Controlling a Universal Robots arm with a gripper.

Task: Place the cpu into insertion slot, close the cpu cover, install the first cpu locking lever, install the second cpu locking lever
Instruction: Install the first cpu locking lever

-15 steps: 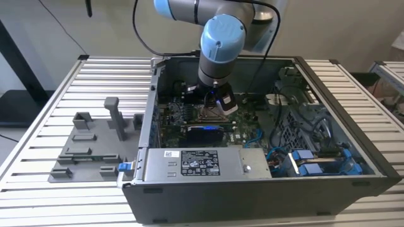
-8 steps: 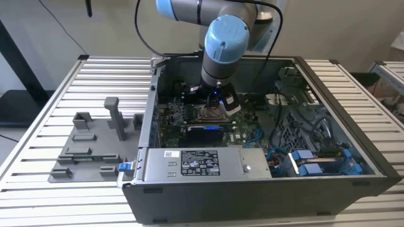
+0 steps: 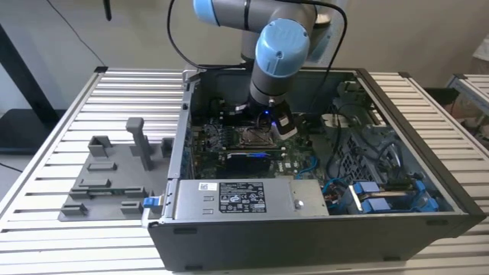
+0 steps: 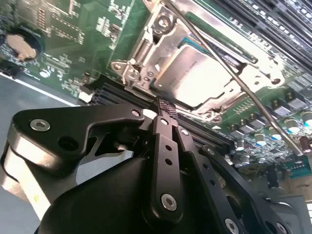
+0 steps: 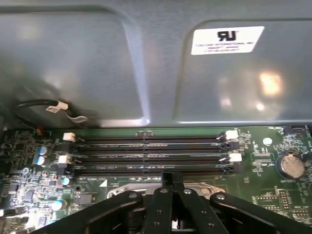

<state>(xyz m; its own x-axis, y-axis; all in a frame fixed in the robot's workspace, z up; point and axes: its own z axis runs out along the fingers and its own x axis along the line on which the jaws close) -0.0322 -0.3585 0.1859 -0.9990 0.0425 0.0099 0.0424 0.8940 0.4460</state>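
- The arm reaches down into the open computer case [image 3: 321,229], which lies on a slatted worktop [image 3: 114,97] in the exterior view.
- The tool [image 4: 165,108] sits low over the green motherboard [image 4: 73,29], just beside the socket; in the second wrist view its 2 fingers [image 4: 166,146] are pressed together with no gap, clenched on nothing that shows.
- In the first wrist view the tool [image 5: 172,181] points toward the 4 dark memory slots [image 5: 146,156], with the grey case wall [image 5: 97,58] beyond them.
- The cpu [image 4: 197,73], a flat square with a silver-grey top, lies seated in the socket, near the fingertips but apart from them.
- The cpu cover [image 4: 146,51], a bright metal frame with a cut-out middle, lies down around the cpu, its edges framing the chip.
- 1 thin wire locking lever [image 4: 234,68] runs slantwise across the cover and over a corner of the cpu; whether it is latched I cannot tell.
- A round coin battery [image 4: 19,46] sits on the board well apart from the socket.
- In the exterior view the socket [image 3: 255,136] shows under the wrist, and a white-labelled grey power-supply box [image 3: 244,197] fills the case's near edge.
- A grey fixture tray [image 3: 107,177] with upright blocks lies on the worktop at the exterior view's left of the case.
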